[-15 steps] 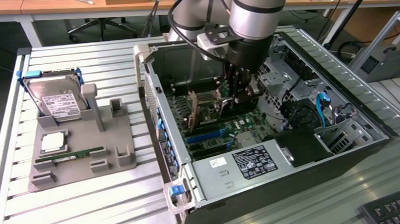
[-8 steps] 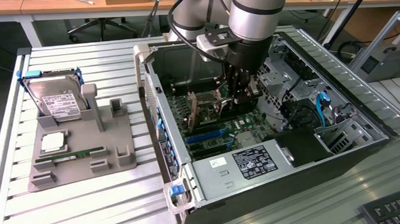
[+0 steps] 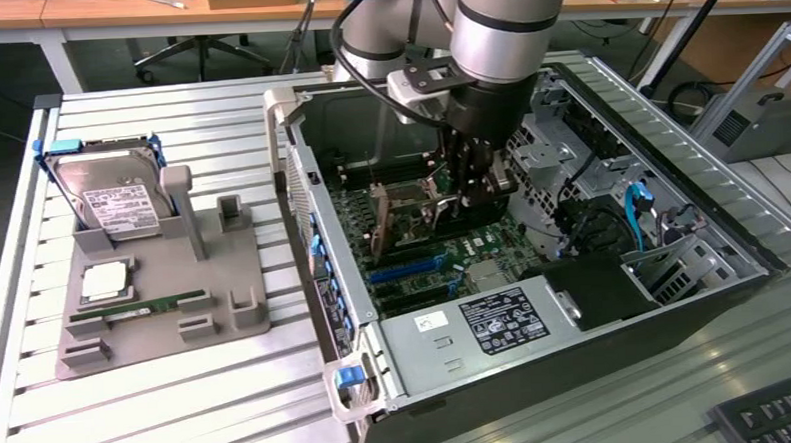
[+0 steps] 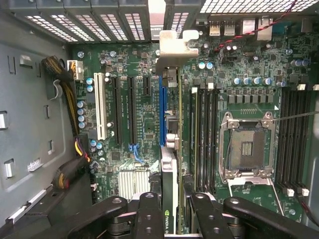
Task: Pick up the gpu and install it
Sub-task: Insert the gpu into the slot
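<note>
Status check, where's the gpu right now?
Gripper shut on gpu. Card edge-on above blue slot, inside case. Nothing in the way.

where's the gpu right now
The gpu is inside the open computer case, held edge-on in the pincer just above the motherboard; in the wrist view it stands beside the blue slot.

Green motherboard (image 4: 144, 119), blue slot (image 4: 162, 114)

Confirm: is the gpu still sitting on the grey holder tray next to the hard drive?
No. The gpu is on edge between the fingers inside the computer case, above the motherboard.
</note>
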{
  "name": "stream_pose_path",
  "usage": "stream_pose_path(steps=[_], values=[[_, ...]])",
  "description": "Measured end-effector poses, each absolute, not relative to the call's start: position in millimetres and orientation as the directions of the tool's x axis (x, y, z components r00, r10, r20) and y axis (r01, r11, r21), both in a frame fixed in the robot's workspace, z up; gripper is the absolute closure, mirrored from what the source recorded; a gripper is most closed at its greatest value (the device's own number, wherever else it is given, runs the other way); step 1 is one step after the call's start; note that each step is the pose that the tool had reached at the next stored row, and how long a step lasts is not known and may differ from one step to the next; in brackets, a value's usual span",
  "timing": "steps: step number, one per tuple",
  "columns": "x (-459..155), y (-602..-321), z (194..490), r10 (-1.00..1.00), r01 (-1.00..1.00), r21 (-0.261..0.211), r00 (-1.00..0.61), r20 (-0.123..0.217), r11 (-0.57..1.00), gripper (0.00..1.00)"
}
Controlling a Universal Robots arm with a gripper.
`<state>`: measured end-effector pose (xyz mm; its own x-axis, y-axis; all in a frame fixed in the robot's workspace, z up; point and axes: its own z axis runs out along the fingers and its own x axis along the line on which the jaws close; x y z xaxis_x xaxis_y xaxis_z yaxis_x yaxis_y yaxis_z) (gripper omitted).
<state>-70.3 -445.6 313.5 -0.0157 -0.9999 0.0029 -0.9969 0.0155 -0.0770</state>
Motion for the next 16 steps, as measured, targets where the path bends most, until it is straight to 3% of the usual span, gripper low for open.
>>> stream_pose_path(steps=[16], values=[[-74.5, -445.7, 310.0, -1.000, -0.997, -0.077, -0.016, 0.003, 0.015, 0.73]])
